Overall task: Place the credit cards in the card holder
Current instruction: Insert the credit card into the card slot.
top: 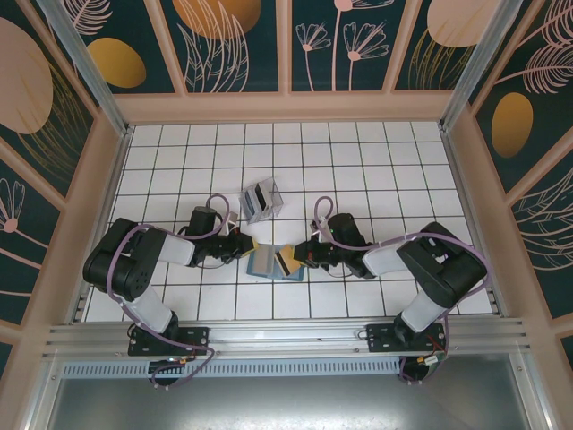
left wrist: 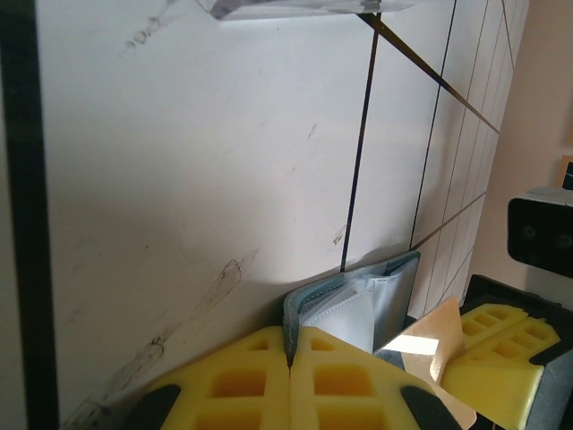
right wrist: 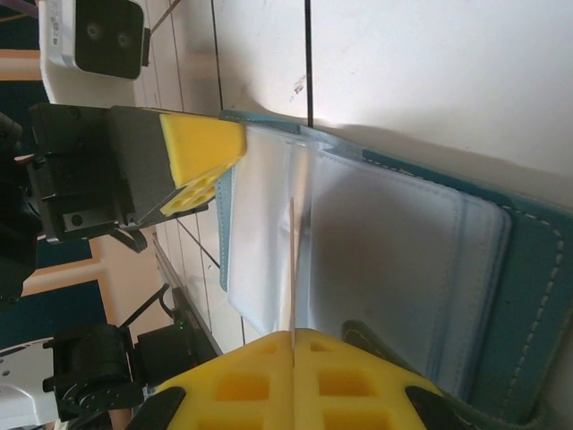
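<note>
Your left gripper [left wrist: 289,351] has its pads squeezed together on the teal rim of the card holder [left wrist: 363,305]. The right gripper [right wrist: 293,345] is pinched flat on a thin sheet [right wrist: 293,260] seen edge-on; card or sleeve, can't tell. The holder lies open between them, close to the table's [top: 376,161] near edge, about midway along. It looks soft and floppy, so I'd grab the stitched edges, not the slick clear pockets. The credit cards [top: 261,202] sit just behind it, toward the middle. They look thin, stiff and probably slippery, so take them by a short edge.
</note>
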